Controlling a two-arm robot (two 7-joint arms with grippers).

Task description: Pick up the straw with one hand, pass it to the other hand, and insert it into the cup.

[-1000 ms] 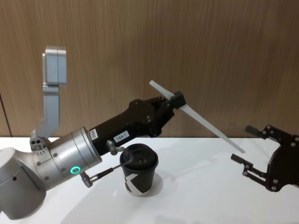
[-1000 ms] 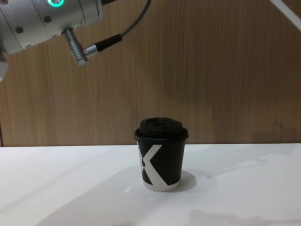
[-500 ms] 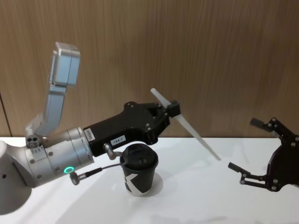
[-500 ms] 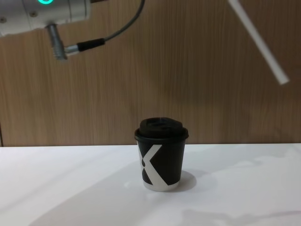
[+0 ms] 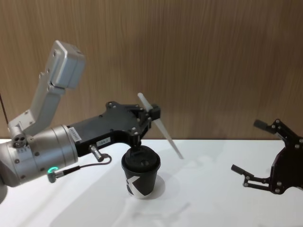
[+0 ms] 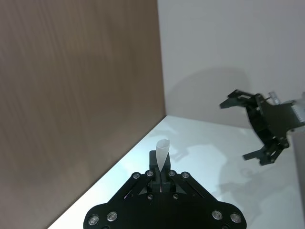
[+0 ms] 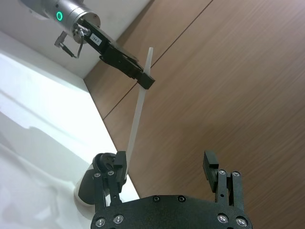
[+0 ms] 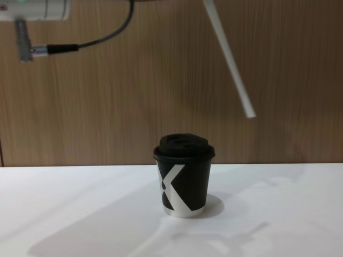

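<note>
1. The left gripper (image 5: 152, 113), on the black arm with the silver-grey wrist and the glowing green ring (image 5: 51, 169), is reaching in from the left. It is hovering just above and behind the cup (image 5: 140, 178).
2. Its fingers are clenching on the straw (image 5: 166, 135), pinching it near the upper end. A short stub is sticking up past them, and the long part is slanting down towards the right.
3. The straw is hanging tilted in the air. In the chest view its lower end is pointing at a spot above and to the right of the lid (image 8: 184, 143), touching neither the lid nor the cup.
4. The cup is standing upright on the white table (image 5: 213, 201), with its black lid on and its white K-like mark facing the robot.
5. The right gripper (image 5: 245, 145) is hovering low over the right side of the table, well apart from both the cup and the straw. Its fingers are spreading wide and holding nothing.
6. In the left wrist view the straw's short end is poking out from between the closed fingers, with the right gripper farther off over the table.
7. A thin dark cable (image 8: 102, 36) is looping from the left wrist, and a wood-panel wall (image 5: 213, 56) is running behind the table.
</note>
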